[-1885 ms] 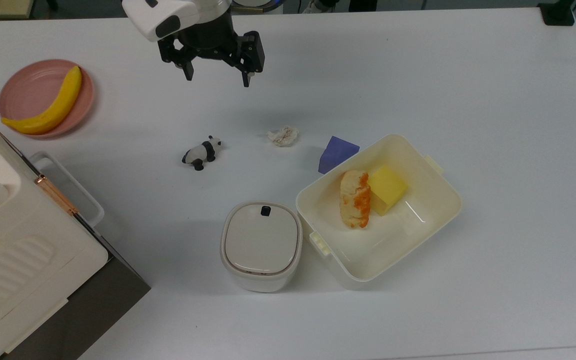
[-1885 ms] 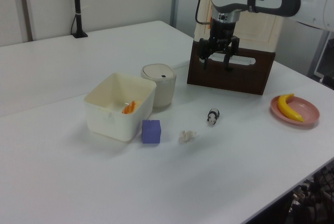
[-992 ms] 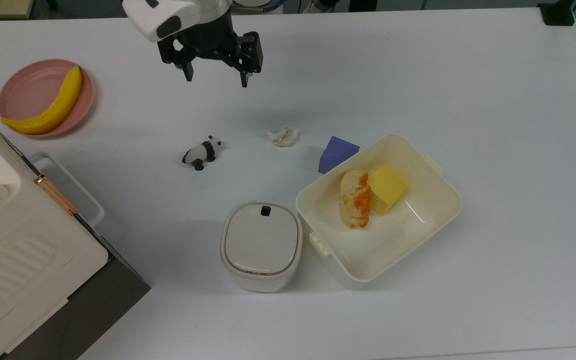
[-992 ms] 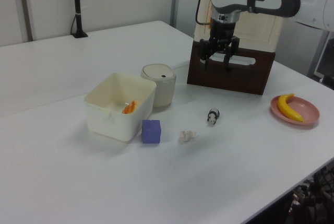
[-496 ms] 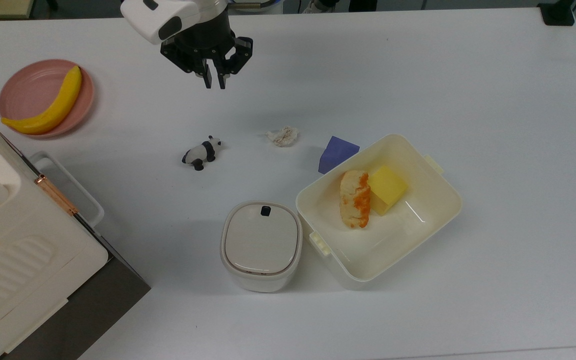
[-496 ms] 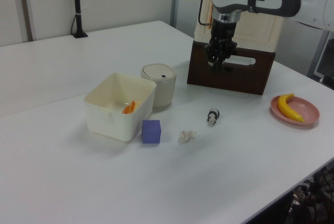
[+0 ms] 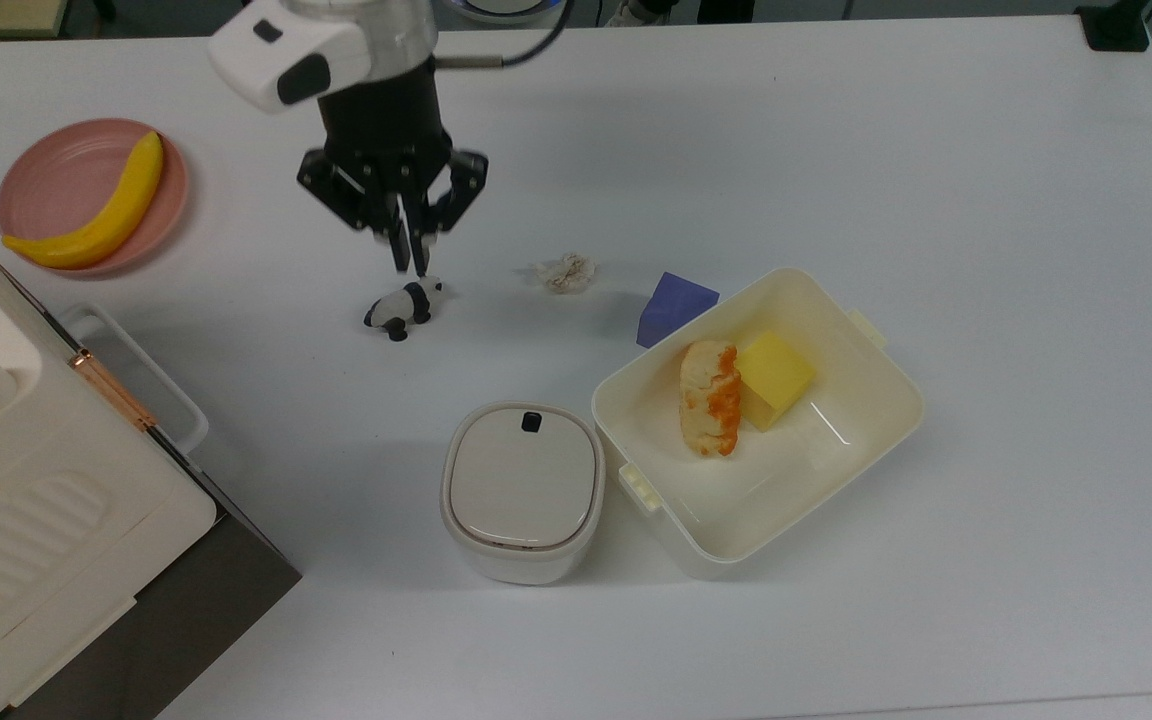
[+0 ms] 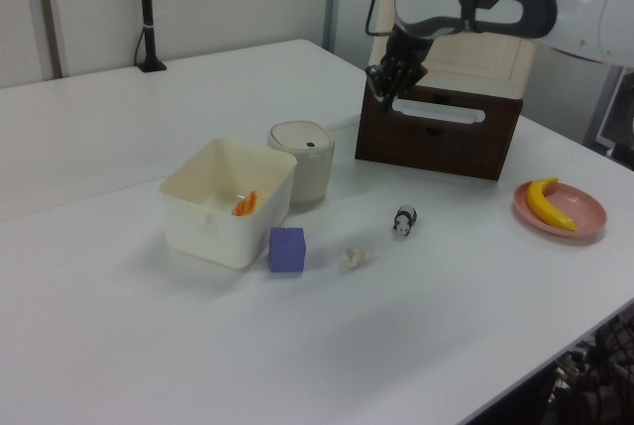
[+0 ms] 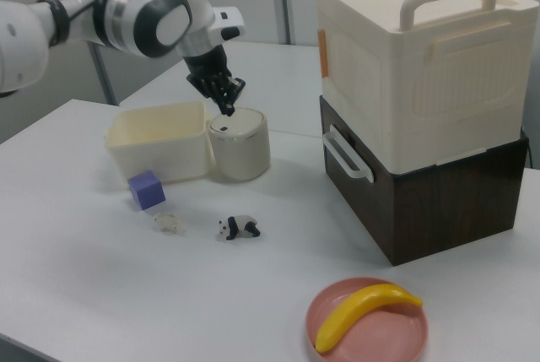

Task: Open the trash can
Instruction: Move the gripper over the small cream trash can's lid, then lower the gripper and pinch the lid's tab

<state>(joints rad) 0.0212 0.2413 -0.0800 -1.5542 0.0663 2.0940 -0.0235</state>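
Note:
The trash can (image 7: 523, 490) is a small off-white bin with a flat greyish lid, which is down, and a black button (image 7: 531, 422) near the lid's far edge. It stands against the cream tub (image 7: 866, 440). My gripper (image 7: 408, 262) is shut on nothing and hangs in the air, pointing down. In the top view it sits over the toy panda (image 7: 403, 305), well up from the can. From the right view, the gripper (image 9: 228, 109) hangs just above the trash can (image 9: 239, 144). Over in the left view, the gripper (image 8: 386, 98) is up and to the right of the trash can (image 8: 301, 158).
The tub holds a piece of bread (image 7: 710, 396) and a yellow block (image 7: 774, 378). A blue cube (image 7: 674, 307) and a crumpled tissue (image 7: 566, 272) lie nearby. A pink plate (image 7: 46, 180) carries a banana (image 7: 96, 215). A tall white and brown appliance (image 7: 36, 480) fills the top view's lower left.
The fingers went from wide open to shut. The gripper then moved down the top view, from the table's far edge to over the panda, nearer the trash can.

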